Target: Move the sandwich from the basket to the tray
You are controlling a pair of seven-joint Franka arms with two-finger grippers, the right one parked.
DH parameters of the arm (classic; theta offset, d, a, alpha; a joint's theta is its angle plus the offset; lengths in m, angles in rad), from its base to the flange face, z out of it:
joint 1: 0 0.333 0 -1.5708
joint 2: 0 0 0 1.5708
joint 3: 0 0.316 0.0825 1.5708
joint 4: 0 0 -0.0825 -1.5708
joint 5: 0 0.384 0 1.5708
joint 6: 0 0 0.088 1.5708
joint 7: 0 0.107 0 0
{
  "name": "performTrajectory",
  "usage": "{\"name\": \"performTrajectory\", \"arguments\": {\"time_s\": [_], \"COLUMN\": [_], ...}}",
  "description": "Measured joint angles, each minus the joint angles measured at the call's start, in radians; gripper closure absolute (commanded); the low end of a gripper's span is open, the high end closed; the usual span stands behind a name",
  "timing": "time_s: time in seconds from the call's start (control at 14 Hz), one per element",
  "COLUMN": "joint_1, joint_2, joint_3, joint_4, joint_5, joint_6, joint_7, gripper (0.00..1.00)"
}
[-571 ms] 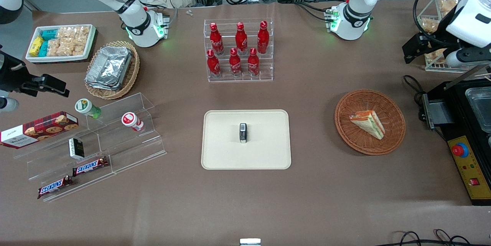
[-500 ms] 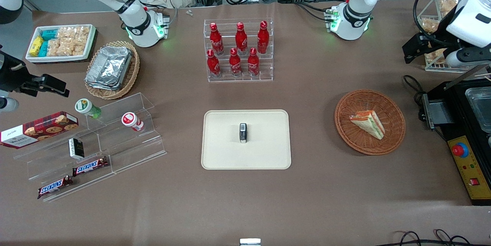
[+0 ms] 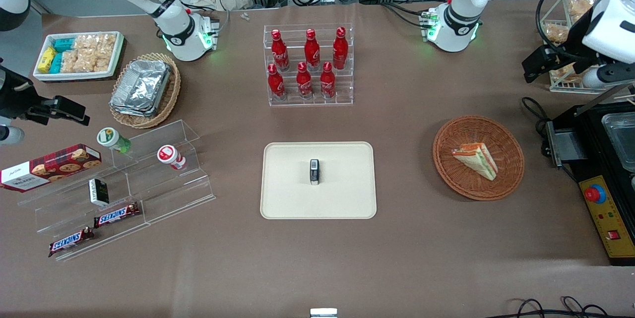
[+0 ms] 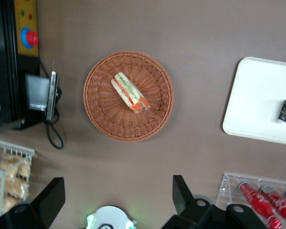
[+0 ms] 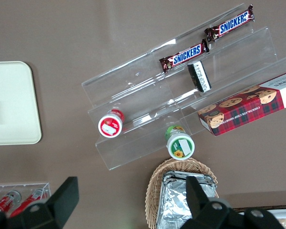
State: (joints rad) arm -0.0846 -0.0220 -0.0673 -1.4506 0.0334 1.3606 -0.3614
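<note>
- The working arm has shifted slightly; the pincer point(image 4: 117, 202) hangs high, spread wide, empty.
- Well below it, the sandwich point(image 3: 476, 159) lies in the basket point(image 3: 508, 179).
- Probably soft, light: pinch gently across its bread faces.

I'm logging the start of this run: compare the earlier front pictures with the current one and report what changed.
Only the working arm moved: its gripper, high over the working arm's end of the table, shifted slightly toward that end and a little nearer the front camera. It is open and holds nothing. The sandwich lies in the basket as before, and the tray with the small dark item on it is unchanged.
</note>
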Motion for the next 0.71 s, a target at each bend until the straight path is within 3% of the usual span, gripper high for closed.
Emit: {"name": "performTrajectory", "arguments": {"time_s": [0.21, 0.71], "joint_1": [0.002, 0.023], "joint_2": [-0.003, -0.032], "joint_3": [0.001, 0.012], "joint_4": [-0.103, -0.576], "joint_5": [0.000, -0.004], "joint_6": [0.072, 0.555], "joint_7": [-0.169, -0.483], "gripper": [0.00, 0.00]}}
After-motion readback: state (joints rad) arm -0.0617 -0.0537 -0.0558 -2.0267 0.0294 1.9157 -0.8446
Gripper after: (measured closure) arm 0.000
